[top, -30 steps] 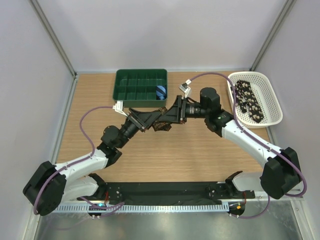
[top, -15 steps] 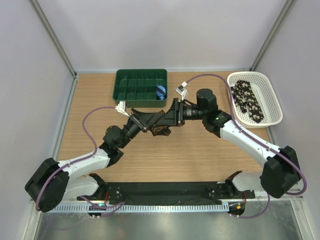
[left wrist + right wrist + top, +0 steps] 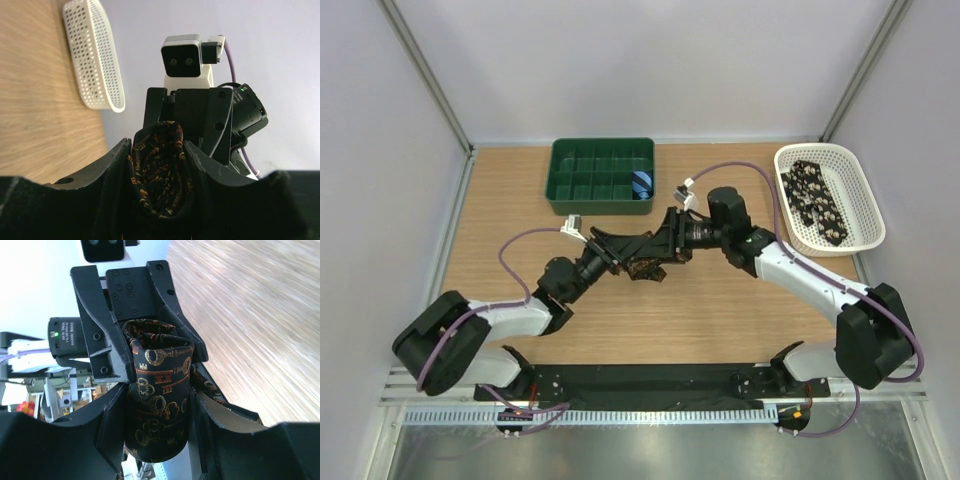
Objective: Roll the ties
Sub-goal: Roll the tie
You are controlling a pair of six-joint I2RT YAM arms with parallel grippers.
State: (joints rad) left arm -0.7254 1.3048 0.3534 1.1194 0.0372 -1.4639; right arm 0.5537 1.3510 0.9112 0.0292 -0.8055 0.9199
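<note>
Over the middle of the desk (image 3: 720,320), the overhead view shows the left pincer (image 3: 632,250) and the right pincer (image 3: 663,248) meeting nose to nose on the brown tie (image 3: 647,268). The tie is bunched between them, near the green tray (image 3: 603,160). A spotted tie (image 3: 817,203) waits in the basket (image 3: 860,215). With two grips on one small bundle, an uneven pull could drag the coil apart.

From the left wrist, the roll fills the gap, with both fingers (image 3: 117,160) pressed to its flanks. A harder squeeze may flatten it or pop it out.

From the right wrist, that pincer clamps the roll too, and some fabric shows outside one finger (image 3: 112,430). If either grip lets go early, that slack could unwind.
</note>
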